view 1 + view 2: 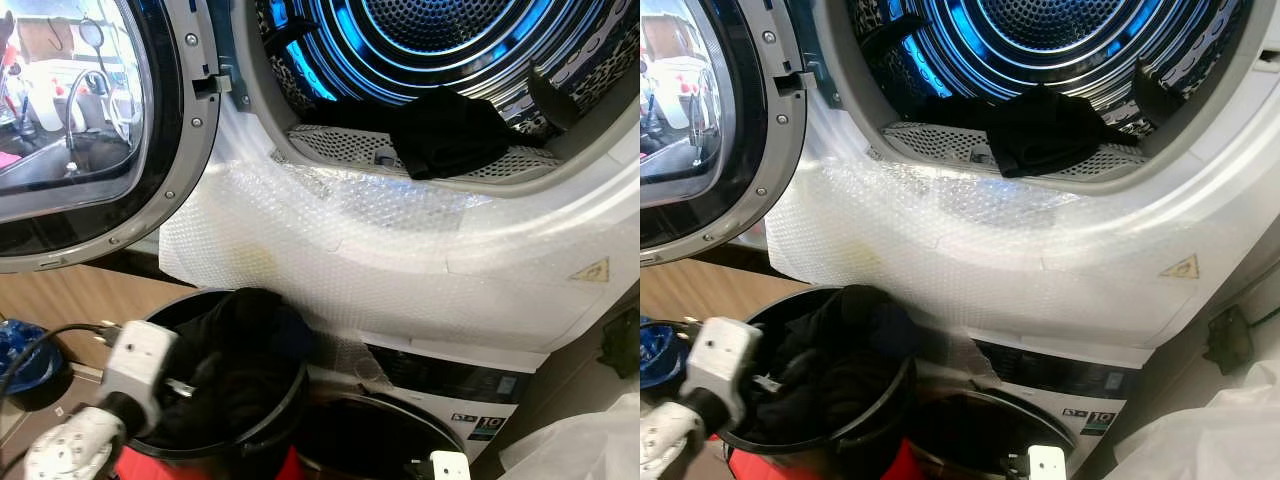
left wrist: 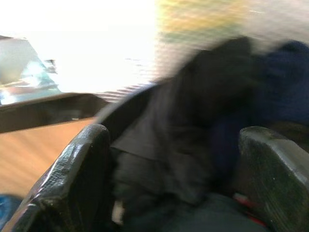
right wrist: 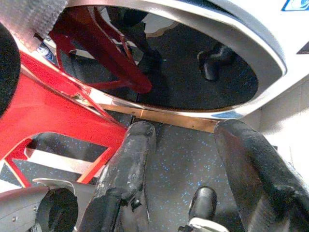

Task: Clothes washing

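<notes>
The left gripper [image 2: 174,169] hangs at the rim of the black bucket [image 1: 255,425], jaws spread wide with nothing between them; the heap of dark clothes [image 1: 235,360] lies just ahead, piled without a clear long axis. From the bucket the open drum [image 1: 440,60] sits at about one o'clock, a black garment [image 1: 445,130] already on its lip. The left arm is nearer the laundry. The open door [image 1: 90,130] crowds eleven o'clock — the lift path runs up past the bubble-wrapped front [image 1: 380,250]. The right gripper [image 3: 186,159] hangs low by the lower machine, jaws apart and empty.

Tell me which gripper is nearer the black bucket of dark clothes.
Left. The left gripper is open over the clothes in the black bucket; the right gripper hangs low, beside it, above the floor.
</notes>
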